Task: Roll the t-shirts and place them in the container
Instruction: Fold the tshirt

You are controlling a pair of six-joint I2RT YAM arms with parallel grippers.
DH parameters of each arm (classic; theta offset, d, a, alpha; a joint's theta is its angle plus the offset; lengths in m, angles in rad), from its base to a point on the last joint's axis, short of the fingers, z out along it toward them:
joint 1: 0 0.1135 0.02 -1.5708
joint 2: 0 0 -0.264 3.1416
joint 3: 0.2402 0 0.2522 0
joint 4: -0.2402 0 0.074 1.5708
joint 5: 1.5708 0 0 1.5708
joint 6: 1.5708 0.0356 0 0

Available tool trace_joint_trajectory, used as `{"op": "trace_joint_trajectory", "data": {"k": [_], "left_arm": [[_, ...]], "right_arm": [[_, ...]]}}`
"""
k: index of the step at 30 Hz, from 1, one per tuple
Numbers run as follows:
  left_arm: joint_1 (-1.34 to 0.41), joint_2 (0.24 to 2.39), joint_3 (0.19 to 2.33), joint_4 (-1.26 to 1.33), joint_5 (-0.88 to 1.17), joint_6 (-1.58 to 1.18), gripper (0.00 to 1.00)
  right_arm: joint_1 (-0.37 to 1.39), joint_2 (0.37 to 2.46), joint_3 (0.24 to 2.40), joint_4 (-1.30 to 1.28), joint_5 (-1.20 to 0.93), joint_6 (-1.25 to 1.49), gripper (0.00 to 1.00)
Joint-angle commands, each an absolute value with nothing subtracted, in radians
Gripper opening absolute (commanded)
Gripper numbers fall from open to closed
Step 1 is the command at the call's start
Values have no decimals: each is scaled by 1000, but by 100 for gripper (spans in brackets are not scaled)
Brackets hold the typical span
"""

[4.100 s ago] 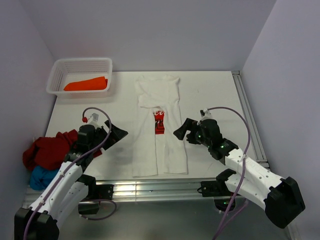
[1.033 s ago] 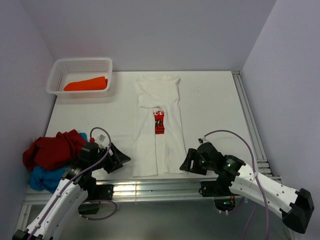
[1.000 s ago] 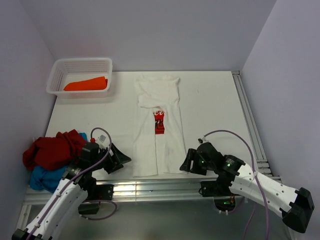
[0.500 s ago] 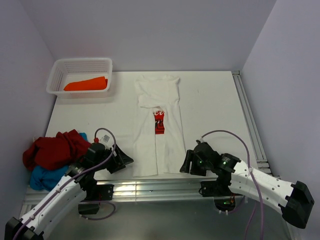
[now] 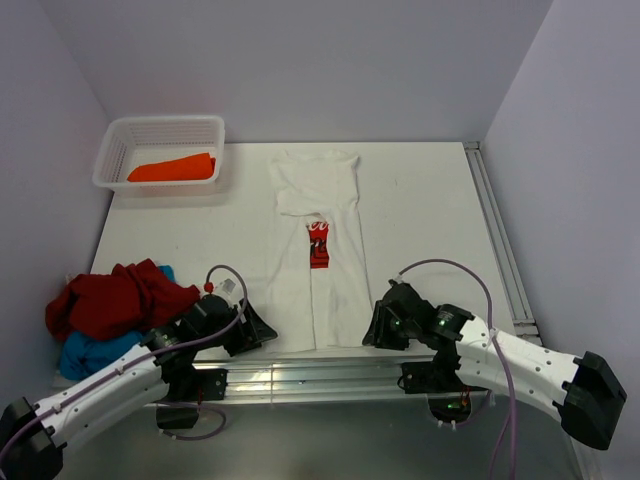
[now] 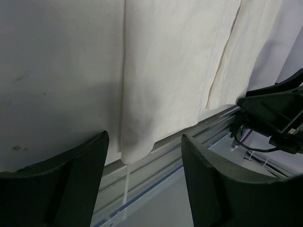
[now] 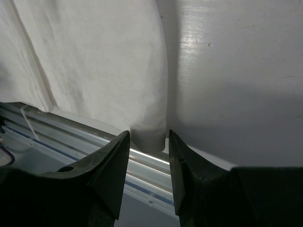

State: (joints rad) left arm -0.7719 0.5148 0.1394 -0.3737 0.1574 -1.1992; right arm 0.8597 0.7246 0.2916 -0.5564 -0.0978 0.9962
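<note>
Flanking the hem: left claw (image 5: 262, 330) sits low at the near-left corner of the white t-shirt (image 5: 300, 290); right claw (image 5: 372, 328) sits low at its near-right corner.
Left claw state: open, its black fingers (image 6: 71, 175) spread wide. In the wrist view the shirt's hem corner lies in the gap, not pinched.
Right claw state: open with a narrower gap. The shirt's other hem corner sits between the fingers (image 7: 109, 165); whether they touch the cloth I cannot tell.
Rail: ribbed aluminium rail (image 5: 300, 375), just nearer than the shirt's hem.
White t-shirt place: flat on the white worktop (image 5: 420, 210), between the two arms.
Long axis: runs near to far, hem toward the arms, collar at the far end.
Shape and cloth: soft matte cotton folded lengthwise into a narrow strip, the side flaps meeting along a centre seam.
Print: a thin red slice (image 5: 319, 243) shows at the seam, about mid-length.
Red t-shirt (image 5: 110, 295): crumpled heap well left of the white t-shirt's near half.
Blue t-shirt (image 5: 90, 352): bunched against the red one's near side.
Basket (image 5: 120, 140): white plastic mesh, rectangular, left of the white t-shirt's collar.
Orange t-shirt (image 5: 172, 168): a long bundle inside the basket, lying roughly left to right.
</note>
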Motion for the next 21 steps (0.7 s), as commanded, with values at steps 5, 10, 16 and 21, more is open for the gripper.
{"op": "trace_joint_trajectory", "data": {"k": [5,10,16,21], "left_arm": [[-877,581,144,-405,45,-1249,57],[-905,597,153,-406,41,-1249,44],[-952,653,178,-394,29,-1256,33],[-969,667,183,-387,20,-1255,20]], "right_arm": [[867,759,327,-497,-69,974,40],[867,765,333,-497,-64,971,34],[867,769,330,-480,-72,974,23],[865,753,328,-480,-78,971,13]]}}
